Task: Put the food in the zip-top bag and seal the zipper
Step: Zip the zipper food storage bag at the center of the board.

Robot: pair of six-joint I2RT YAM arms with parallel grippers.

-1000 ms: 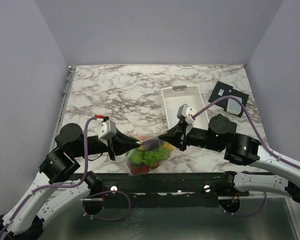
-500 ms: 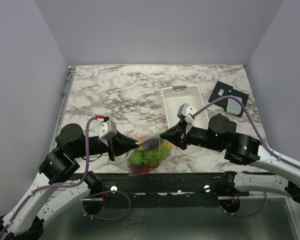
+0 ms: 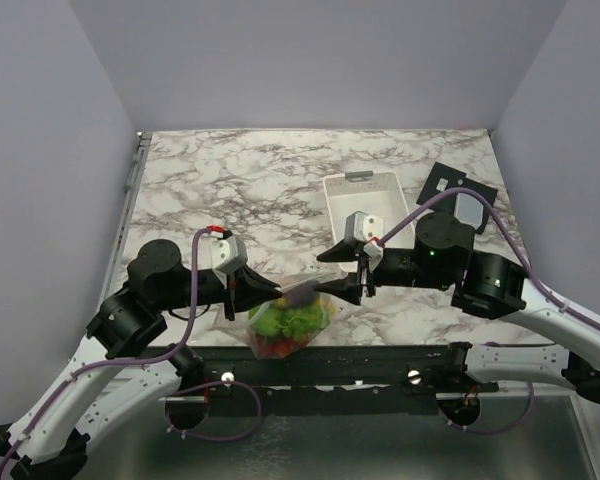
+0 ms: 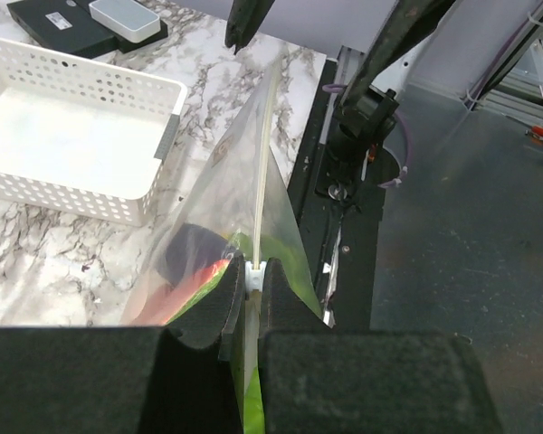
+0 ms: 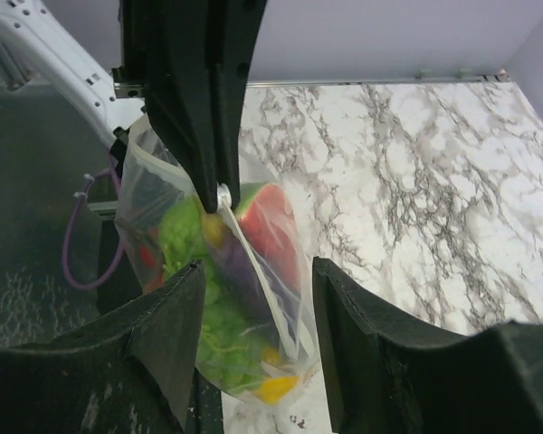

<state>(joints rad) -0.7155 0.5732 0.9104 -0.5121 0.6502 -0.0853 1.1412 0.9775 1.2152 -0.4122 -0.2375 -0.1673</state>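
A marble-patterned table (image 3: 230, 180) is enclosed by plain lilac walls (image 3: 310, 60) at the frame's top and sides.

Clear crinkly plastic zip-top bag (image 4: 242, 176)
Green, red, purple, yellow toy food (image 5: 213, 348) is showing through below black left gripper (image 4: 252, 277).

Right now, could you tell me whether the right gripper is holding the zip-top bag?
No, the right gripper stands wide open in its wrist view, not closed on the zip-top bag.
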